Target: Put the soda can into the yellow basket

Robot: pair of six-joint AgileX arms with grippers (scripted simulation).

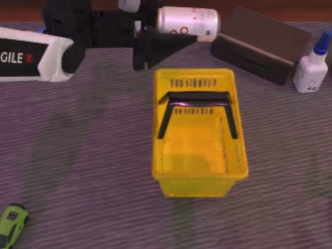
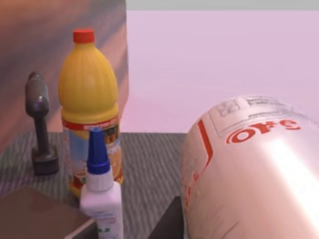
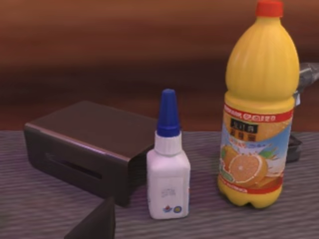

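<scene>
The left tool (image 1: 155, 44) grips the can (image 1: 188, 23) at 12 o'clock beyond the basket (image 1: 199, 179); released early, it lands on the tabletop (image 1: 78, 155).

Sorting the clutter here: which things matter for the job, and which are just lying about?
Job: soda can, held by the left hand; yellow basket.
Lying about: brown box, glue bottle, orange juice bottle, toy car, dumbbell.

Even, soft overhead light on the purple table (image 1: 78, 155), with faint shadows. The soda can (image 1: 188, 22) held beside the left gripper (image 1: 155, 39) shows a broad pale sheen. The top view is slightly blurred; the wrist views are soft, with the can looming large.
</scene>
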